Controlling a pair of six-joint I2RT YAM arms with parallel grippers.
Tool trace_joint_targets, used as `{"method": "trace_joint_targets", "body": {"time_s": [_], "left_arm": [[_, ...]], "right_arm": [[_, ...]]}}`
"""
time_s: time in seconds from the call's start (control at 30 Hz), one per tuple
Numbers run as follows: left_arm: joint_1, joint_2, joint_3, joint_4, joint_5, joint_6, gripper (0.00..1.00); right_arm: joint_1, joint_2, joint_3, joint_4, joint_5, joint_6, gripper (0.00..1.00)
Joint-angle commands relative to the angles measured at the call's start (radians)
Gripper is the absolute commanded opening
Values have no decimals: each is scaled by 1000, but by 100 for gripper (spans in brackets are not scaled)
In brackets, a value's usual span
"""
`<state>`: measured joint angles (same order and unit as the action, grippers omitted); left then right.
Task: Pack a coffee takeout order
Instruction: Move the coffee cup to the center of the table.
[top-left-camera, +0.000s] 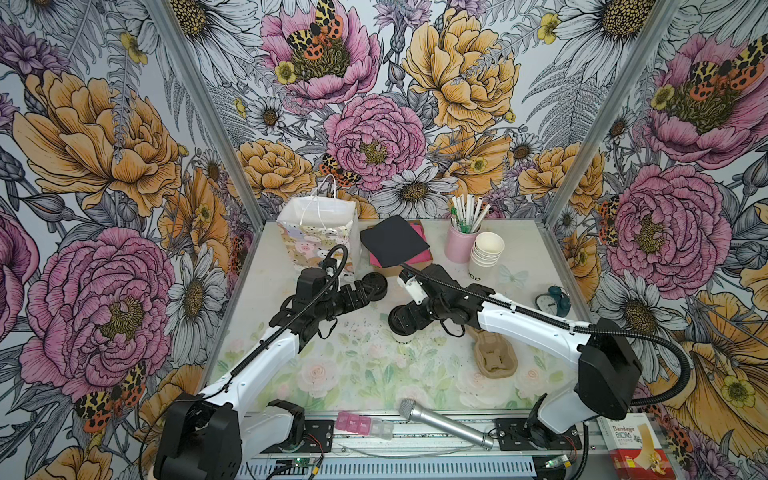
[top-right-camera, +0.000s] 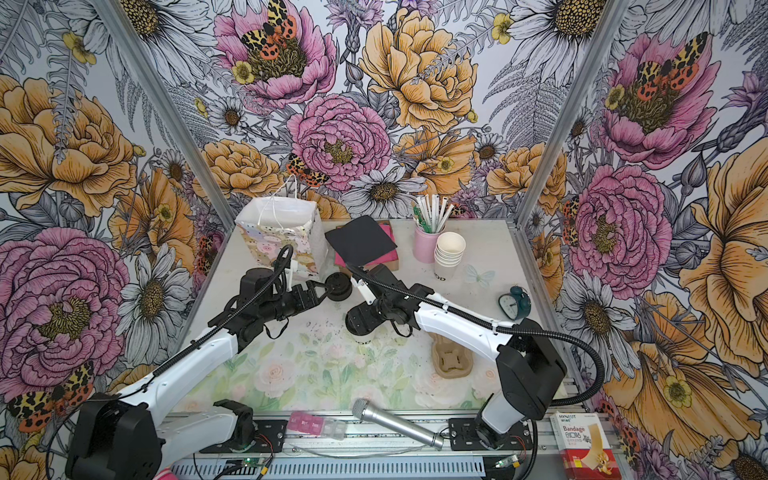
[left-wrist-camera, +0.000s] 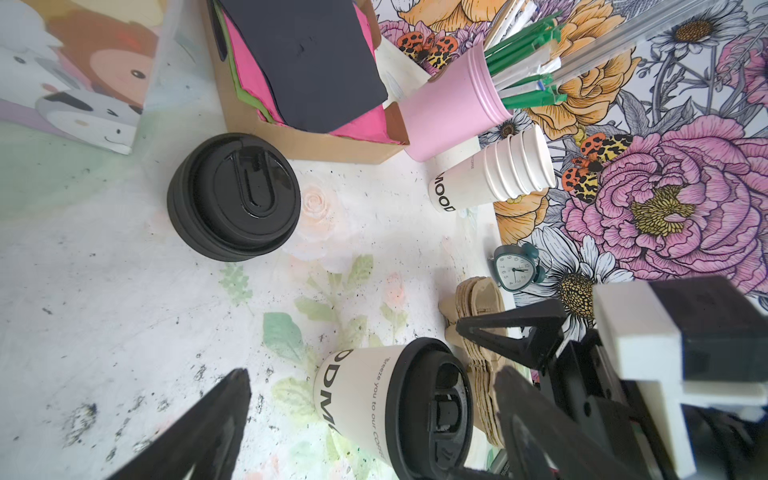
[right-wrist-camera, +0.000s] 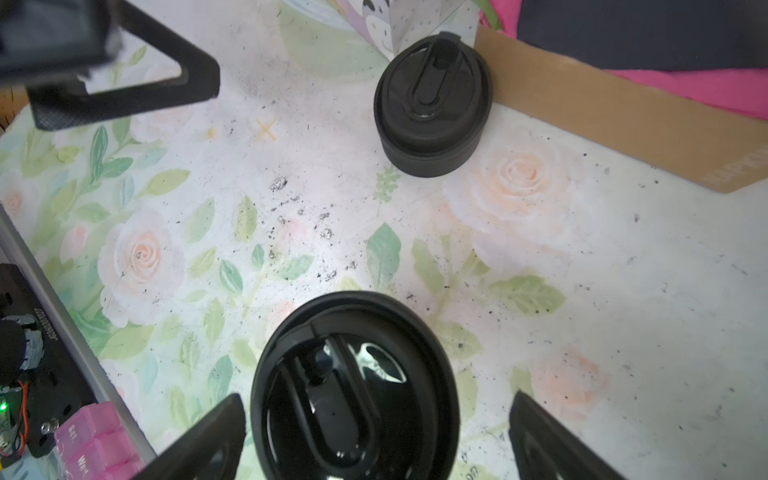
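Observation:
The white paper cup (left-wrist-camera: 357, 395) with black lettering stands upright mid-table, its black lid (right-wrist-camera: 353, 386) seated on top. My right gripper (right-wrist-camera: 376, 419) hangs over it, open, with a finger on each side of the lid and clear of it; in both top views it (top-left-camera: 405, 320) hides most of the cup (top-right-camera: 365, 336). My left gripper (top-left-camera: 360, 291) is open and empty, apart from the cup and close beside a stack of spare black lids (top-left-camera: 376, 286). The black napkin (top-left-camera: 392, 241) lies on top of pink napkins in a cardboard box at the back.
A patterned gift bag (top-left-camera: 318, 232) stands open at the back left. A pink cup of straws (top-left-camera: 461, 243) and a stack of lidless white cups (top-left-camera: 484, 253) stand at the back right. A teal clock (top-left-camera: 552, 301) and a brown cup carrier (top-left-camera: 494, 353) are on the right, a microphone (top-left-camera: 444, 424) at the front.

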<state>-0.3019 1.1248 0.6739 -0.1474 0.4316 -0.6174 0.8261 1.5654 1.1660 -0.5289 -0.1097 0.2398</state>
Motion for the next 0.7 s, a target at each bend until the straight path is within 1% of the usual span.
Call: {"method": "trace_joint_targets", "body": {"time_s": [0.0, 0.13, 0.4, 0.67], "left_arm": [[9, -22, -18, 4, 19, 29, 95], [7, -21, -32, 6, 24, 26, 95], [6, -23, -52, 15, 22, 24, 94], [7, -20, -62, 24, 21, 19, 94]], "right_arm": [[26, 17, 52, -39, 53, -27, 99], [41, 50, 80, -73, 104, -41, 100], [54, 118, 118, -127, 151, -63, 99], [60, 163, 147, -131, 130, -71, 99]]}}
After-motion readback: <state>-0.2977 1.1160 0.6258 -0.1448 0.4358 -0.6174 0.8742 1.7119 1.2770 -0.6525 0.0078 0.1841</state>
